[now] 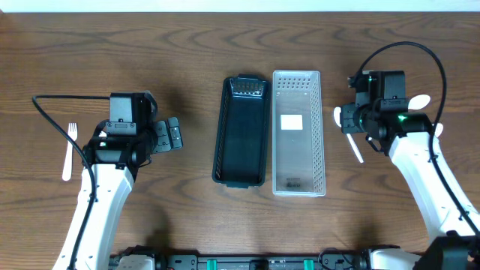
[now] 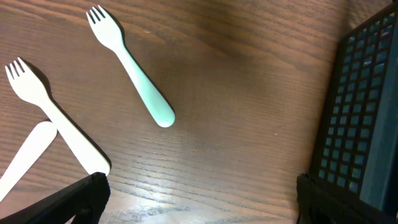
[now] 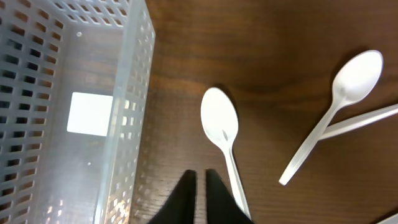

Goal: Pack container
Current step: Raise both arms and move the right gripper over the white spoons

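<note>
Fingers of the left end effector (image 2: pixel 199 186) are standing wide apart, holding nothing, above bare bench (image 2: pixel 249 93). Ahead of them a mint fork (image 2: pixel 132 76) is lying alone, its tines pointing to the upper left of the left wrist view. Beside it a white fork (image 2: pixel 53 121) is lying against the end of another white handle (image 2: pixel 25 155), the two touching. A black basket (image 2: pixel 367 106) is showing at the right edge of that view.

The right end effector (image 3: pixel 199 186) is hovering with its fingers drawn together, gripping nothing. A white spoon (image 3: pixel 221 124) is lying just beside them, its handle running past the right finger; whether they are touching I cannot tell. Farther right a second spoon (image 3: pixel 339 106) is lying across a third white handle (image 3: pixel 367 118). A clear basket (image 3: pixel 74 62) is sitting left of the fingers, with a white label (image 3: pixel 90 114) on its floor.

From overhead, the two baskets are sitting side by side at mid-bench between the arms, and every fork and spoon in view is lying on the bench outside them.
</note>
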Motion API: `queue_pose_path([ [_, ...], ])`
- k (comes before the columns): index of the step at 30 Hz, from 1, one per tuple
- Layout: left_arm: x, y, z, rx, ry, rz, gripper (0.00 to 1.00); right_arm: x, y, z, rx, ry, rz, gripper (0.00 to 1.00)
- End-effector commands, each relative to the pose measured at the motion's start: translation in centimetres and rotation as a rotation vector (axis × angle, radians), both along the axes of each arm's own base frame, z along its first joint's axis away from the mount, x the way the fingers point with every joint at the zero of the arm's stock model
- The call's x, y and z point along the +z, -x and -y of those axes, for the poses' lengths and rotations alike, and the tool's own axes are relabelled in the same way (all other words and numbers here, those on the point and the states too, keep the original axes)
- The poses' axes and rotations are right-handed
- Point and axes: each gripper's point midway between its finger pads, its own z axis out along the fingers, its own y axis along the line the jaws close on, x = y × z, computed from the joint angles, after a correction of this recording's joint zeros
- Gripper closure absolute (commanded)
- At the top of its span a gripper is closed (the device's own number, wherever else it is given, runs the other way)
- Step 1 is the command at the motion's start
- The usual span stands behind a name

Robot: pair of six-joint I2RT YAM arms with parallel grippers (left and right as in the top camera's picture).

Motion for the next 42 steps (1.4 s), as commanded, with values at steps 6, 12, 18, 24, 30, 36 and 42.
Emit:
queue_pose_path([
  [6,0.4,-0.2,-0.1,0.008,-0.007,0.007,0.01,-3.6,-0.2,-2.1,0.054,-0.038,-0.106,0.95],
  [12,0.4,-0.2,-0.1,0.008,-0.007,0.008,0.01,-6.0,-0.4,-3.6,0.093,-0.043,-0.154,0.93],
  [18,0.4,-0.2,-0.1,0.008,-0.007,0.008,0.02,-5.9,-0.4,-7.2,0.198,-0.188,-0.15,0.91],
  [24,0.4,-0.2,-0.1,0.008,-0.007,0.008,0.02,-5.3,-0.6,-8.6,0.24,-0.257,-0.129,0.88],
  [30,0.4,-0.2,-0.1,0.007,-0.007,0.008,0.02,-5.3,-0.7,-8.6,0.24,-0.256,-0.126,0.88],
  [36,0.4,-0.2,-0.1,0.007,-0.007,0.008,0.02,-5.7,-2.1,-4.9,0.11,-0.087,-0.09,0.61],
  [42,0.4,-0.2,-0.1,0.007,-0.007,0.008,0.02,-1.1,-4.3,0.8,-0.078,0.125,0.015,0.29],
])
